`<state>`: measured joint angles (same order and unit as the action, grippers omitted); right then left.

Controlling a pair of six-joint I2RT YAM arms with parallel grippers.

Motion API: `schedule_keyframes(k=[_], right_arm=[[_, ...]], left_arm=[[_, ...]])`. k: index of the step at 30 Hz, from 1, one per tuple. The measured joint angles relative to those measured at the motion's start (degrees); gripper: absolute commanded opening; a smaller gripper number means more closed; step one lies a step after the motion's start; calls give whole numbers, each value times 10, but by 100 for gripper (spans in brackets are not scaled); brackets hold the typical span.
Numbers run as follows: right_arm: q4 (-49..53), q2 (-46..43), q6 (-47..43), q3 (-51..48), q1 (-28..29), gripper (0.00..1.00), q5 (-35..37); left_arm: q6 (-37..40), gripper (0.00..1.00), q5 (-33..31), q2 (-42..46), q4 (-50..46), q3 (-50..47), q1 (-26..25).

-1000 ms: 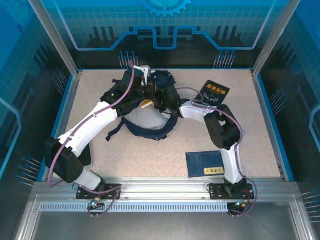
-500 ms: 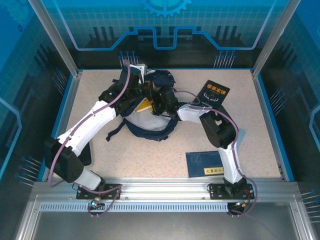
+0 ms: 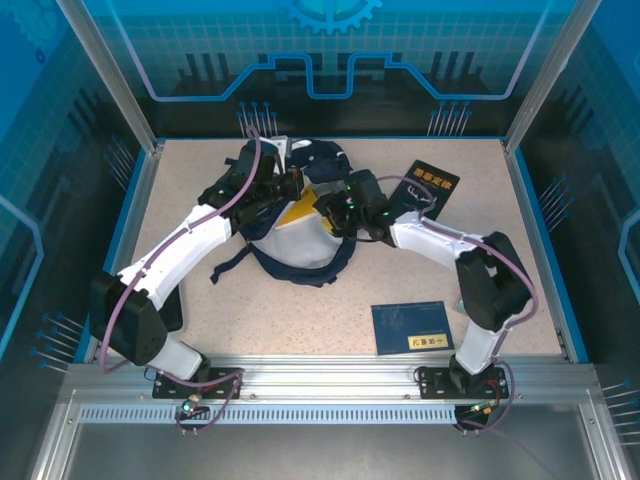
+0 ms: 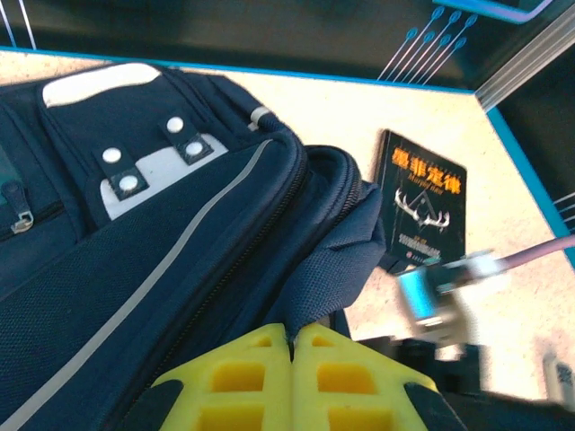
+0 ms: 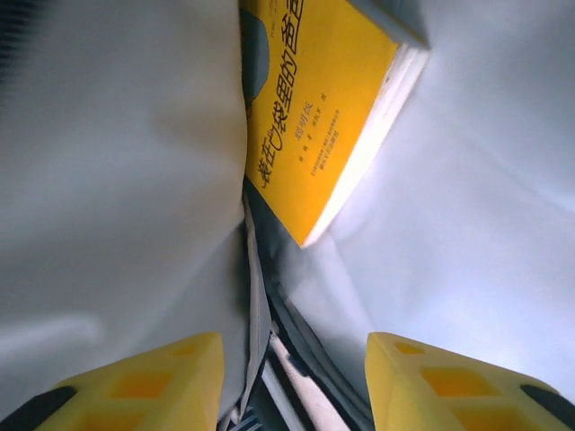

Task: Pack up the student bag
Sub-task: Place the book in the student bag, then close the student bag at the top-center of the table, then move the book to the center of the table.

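"Is the overhead light even?"
"Bright and flat, with soft shadows under the arms on the surface (image 3: 300,310)."
"And the wrist views?"
"The left one smears the right arm (image 4: 440,296) with motion blur. The right one washes out the student bag's white lining (image 5: 108,180), and the right claw's yellow fingers (image 5: 135,377) look soft."

Right arm (image 3: 432,238): the elbow swings out toward the right edge of the frame, and the blue book (image 3: 410,327) at lower right is now fully uncovered. Right gripper (image 3: 328,218) pulls back from centre to the right side of the student bag (image 3: 295,245) mouth. Yellow book (image 3: 297,212) shows more in the opening, and more of the white lining is exposed below it.
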<state>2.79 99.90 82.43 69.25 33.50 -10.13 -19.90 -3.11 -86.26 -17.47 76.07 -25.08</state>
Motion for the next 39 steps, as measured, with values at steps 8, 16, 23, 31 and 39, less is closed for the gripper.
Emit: schedule_keyframes(k=[8, 16, 23, 31, 39], right_arm=[[203, -88, -179, -6, -9, 58, 98], [382, -119, -259, -33, -29, 75, 177], [464, -155, -259, -118, -30, 78, 189], [483, -219, -209, -206, -30, 79, 184], [443, -196, -183, -247, -36, 79, 160]], left_arm=[[36, 17, 4, 47, 2, -106, 20], [22, 89, 5, 87, -23, -154, 47], [1, 99, -32, 104, -28, -155, 47], [1, 99, -49, 106, -37, -155, 61], [1, 99, -50, 106, -48, -155, 67]])
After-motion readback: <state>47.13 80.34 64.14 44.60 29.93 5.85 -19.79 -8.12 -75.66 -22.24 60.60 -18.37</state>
